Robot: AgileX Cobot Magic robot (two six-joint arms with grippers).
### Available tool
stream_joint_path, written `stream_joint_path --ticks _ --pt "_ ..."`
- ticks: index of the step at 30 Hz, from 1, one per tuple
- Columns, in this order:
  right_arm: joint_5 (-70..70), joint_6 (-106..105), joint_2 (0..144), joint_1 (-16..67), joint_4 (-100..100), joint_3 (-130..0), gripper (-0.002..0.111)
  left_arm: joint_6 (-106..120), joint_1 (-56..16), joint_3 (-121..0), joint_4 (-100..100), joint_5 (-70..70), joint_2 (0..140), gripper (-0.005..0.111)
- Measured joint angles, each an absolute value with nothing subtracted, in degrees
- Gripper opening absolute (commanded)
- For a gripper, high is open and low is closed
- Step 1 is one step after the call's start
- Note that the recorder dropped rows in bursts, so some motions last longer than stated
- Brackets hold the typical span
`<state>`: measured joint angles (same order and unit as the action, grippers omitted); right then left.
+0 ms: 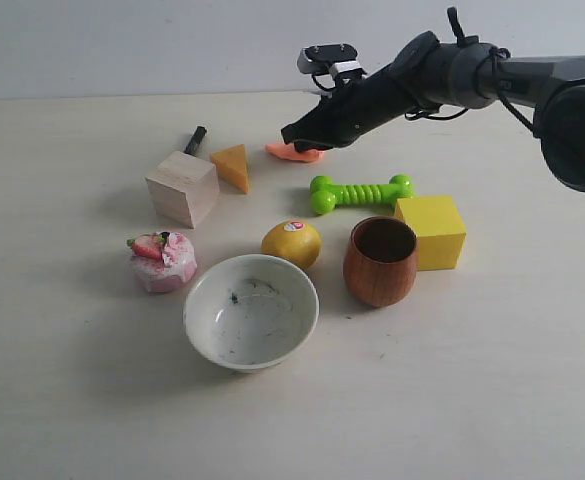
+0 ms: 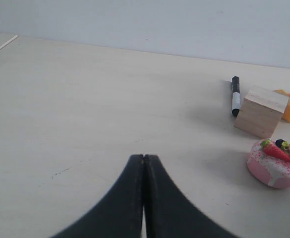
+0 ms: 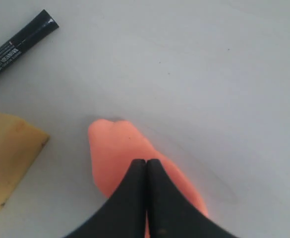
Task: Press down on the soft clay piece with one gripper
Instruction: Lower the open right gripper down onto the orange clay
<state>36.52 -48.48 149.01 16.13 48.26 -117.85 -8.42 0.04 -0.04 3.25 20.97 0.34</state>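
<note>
Right end effector [image 3: 145,161], closed, sits over the flat, lumpy, salmon-orange clay piece [image 3: 116,148].

This looks like a robotics lab bench: a plain pale worktop [image 1: 62,400] backed by a bare white wall [image 1: 122,40], a dark robot arm [image 1: 532,75] reaching in from two o'clock, and mismatched props, a toy cake [image 1: 162,262] at nine o'clock, a yellow block [image 1: 434,230] at three.
</note>
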Motion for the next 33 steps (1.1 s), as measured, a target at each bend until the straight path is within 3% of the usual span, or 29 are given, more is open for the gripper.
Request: stream_joint_path --ticks 33 --pt "37.3 -42.2 150.4 16.6 42.7 -119.2 0.000 -8.4 0.0 0.0 3.2 21.0 0.3 0.000"
